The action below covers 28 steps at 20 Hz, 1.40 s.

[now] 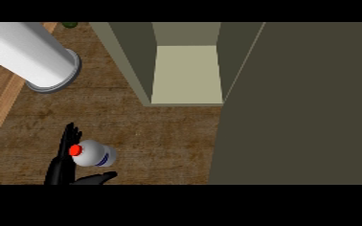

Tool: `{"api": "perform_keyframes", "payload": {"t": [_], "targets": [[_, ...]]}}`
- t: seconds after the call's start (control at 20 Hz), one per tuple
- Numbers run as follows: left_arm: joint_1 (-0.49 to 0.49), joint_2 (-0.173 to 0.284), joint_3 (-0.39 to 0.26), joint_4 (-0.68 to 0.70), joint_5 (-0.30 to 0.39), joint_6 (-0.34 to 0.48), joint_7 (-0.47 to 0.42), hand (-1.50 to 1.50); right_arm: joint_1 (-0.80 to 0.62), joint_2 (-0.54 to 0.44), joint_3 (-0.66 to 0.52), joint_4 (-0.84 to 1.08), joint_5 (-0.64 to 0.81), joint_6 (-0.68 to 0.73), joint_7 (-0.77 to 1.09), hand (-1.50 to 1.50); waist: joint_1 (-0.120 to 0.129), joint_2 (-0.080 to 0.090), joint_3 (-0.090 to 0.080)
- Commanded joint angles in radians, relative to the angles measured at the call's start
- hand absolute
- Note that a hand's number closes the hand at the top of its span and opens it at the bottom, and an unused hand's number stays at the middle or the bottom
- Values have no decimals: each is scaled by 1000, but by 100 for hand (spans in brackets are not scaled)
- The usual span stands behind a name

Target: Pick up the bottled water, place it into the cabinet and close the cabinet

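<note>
Only 1 hand shows in the head view, at the lower left, and by its place there it appears to be the robot's left hand (62, 162). It is black and comes up from the view's lower edge. Its fingers (68, 135) are held straight and close together, pointing toward the top of the view. The thumb (99, 177) spreads out to the right, well apart from the fingers. The hand is not curled. No forearm is visible.

White bottle (96, 154) w/ red cap (75, 149) & blue band, black hand (63, 165), brown woodgrain counter (163, 134), olive cabinet (283, 105).
</note>
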Motion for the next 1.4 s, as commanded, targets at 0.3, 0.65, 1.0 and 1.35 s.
{"api": "perform_keyframes", "payload": {"t": [0.3, 0.65, 1.0, 1.35], "targets": [[-97, -24, 67, 209, 33, -13, -188, -150, 45, -40, 58, -137, 111, -40, 54, -150, -1, -1, 0], [-212, 3, 76, 318, 43, -67, -217, 150, -2, -34, 76, -112, 118, -57, 73, -150, -1, 0, 0], [-193, -15, -56, 219, -143, 75, -278, 150, -16, -64, 15, -49, 50, -47, 6, -150, 0, -1, 1], [-390, -41, -38, 429, -136, 33, -366, 150, -42, -44, 76, -102, 105, -83, 94, -150, -11, 1, -1]]}}
